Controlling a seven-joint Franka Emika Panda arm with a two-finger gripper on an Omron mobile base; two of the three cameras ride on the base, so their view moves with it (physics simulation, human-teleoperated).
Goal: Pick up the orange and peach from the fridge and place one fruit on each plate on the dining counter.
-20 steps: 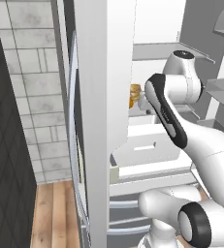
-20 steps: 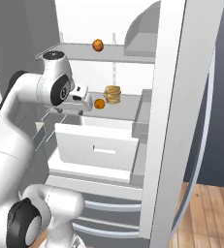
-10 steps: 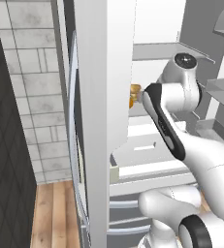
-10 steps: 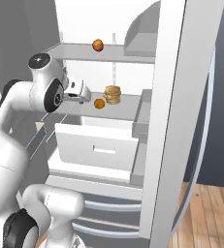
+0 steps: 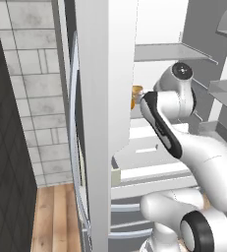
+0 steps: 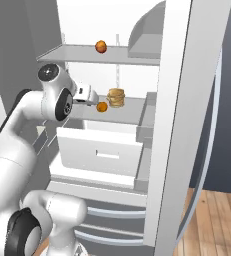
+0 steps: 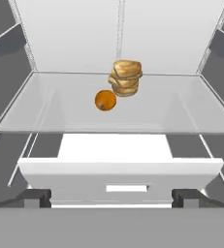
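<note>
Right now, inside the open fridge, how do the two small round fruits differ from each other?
The orange is plain, even orange; the peach is redder with a paler patch. The orange sits on the lower glass shelf beside a tan layered stack; the peach sits alone on the shelf above. The orange lies just ahead of the gripper. Both are similar in size.

Look at the fridge: its middle glass shelf carries two things. The orange sits on that shelf toward its middle, and the tan layered stack stands just behind the orange, a little to one side, close to it; you cannot tell whether they touch. One level above the orange, the upper shelf carries the peach around the middle of its depth. Below the orange's shelf you see a white drawer, pulled partly out.
</note>
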